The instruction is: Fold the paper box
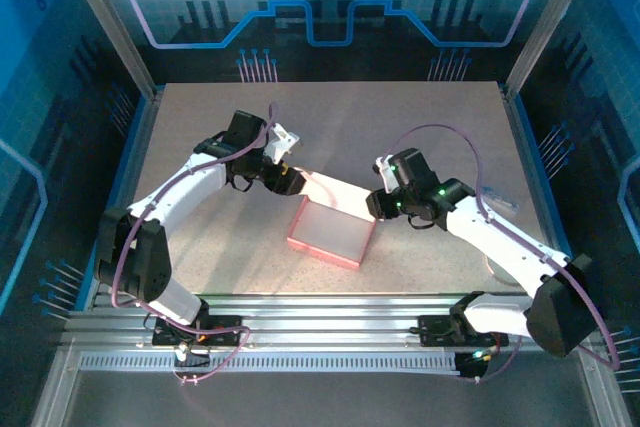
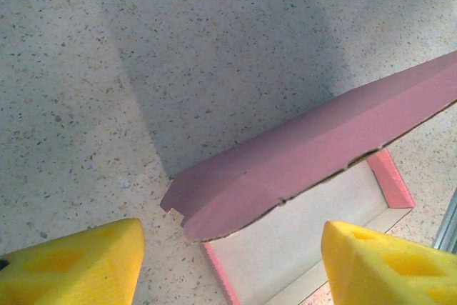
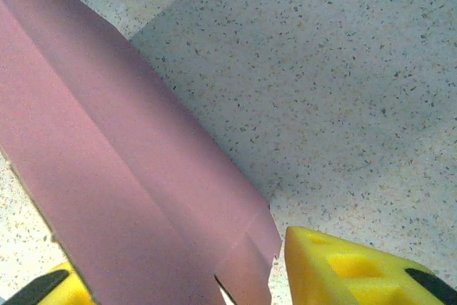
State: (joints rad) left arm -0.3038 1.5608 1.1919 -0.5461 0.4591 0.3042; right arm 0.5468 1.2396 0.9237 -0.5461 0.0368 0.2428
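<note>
Paper box [image 1: 331, 232] at the middle of the table [image 1: 200, 137] — pink, tray walls up, lid panel [image 2: 314, 155] raised and leaning over the whitish inside. Left gripper [image 2: 230, 237] agape just short of that panel's corner, holding nothing; right gripper [image 3: 178, 258] likewise spread, straddling the panel without pinching it. Likely trouble: unheld lid springing back, or a closing jaw snagging the notched edge and skidding the box. No brand, label or lettering legible.

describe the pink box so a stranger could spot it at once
On the speckled table, look at the middle, between the left gripper and right gripper. The paper box lies there: a shallow pink cardboard tray, whitish inside, one long flap raised, the only pink thing.
</note>
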